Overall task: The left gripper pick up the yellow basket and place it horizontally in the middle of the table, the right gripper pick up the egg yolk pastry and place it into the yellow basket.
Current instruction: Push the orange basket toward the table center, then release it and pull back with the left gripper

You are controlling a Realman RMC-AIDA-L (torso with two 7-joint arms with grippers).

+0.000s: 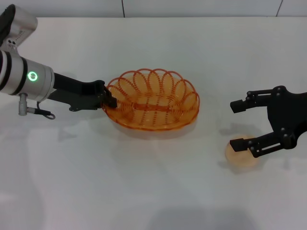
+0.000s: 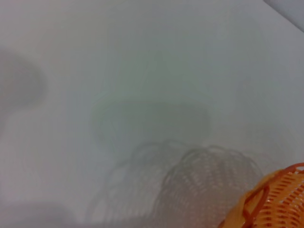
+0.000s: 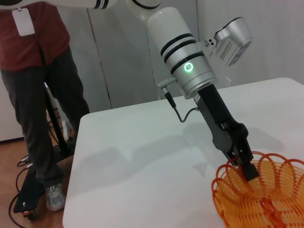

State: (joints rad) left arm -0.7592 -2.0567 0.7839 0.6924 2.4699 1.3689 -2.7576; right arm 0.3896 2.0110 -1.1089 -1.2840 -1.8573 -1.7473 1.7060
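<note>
Left end effector (image 1: 109, 99) clamped on the left rim of the basket (image 1: 152, 99) — fingers pinching the looped edge, as seen from the head view and again from the right wrist view (image 3: 247, 168). Basket (image 3: 259, 194) resting on the table (image 1: 144, 182), roughly central, long axis running left to right, upright with its woven base down. Empty inside. From the left wrist view, only a corner of the basket (image 2: 273, 199) visible, with its scalloped shadow spread across the white surface beside it.

Right end effector (image 1: 240, 124) spread wide on the right side of the table, well apart from the basket. One finger raised toward the far side, the other lying just over the far edge of the pastry (image 1: 242, 155). Pastry sitting on the table, near the right edge, partly covered by that lower finger — contact between the two not clear from here. Nothing gripped.

Left arm reaching in from the left edge, its silver segment showing a green ring light (image 1: 32, 75). Behind the table, in the right wrist view, a person (image 3: 42, 71) in a red shirt and dark trousers standing on the floor.
</note>
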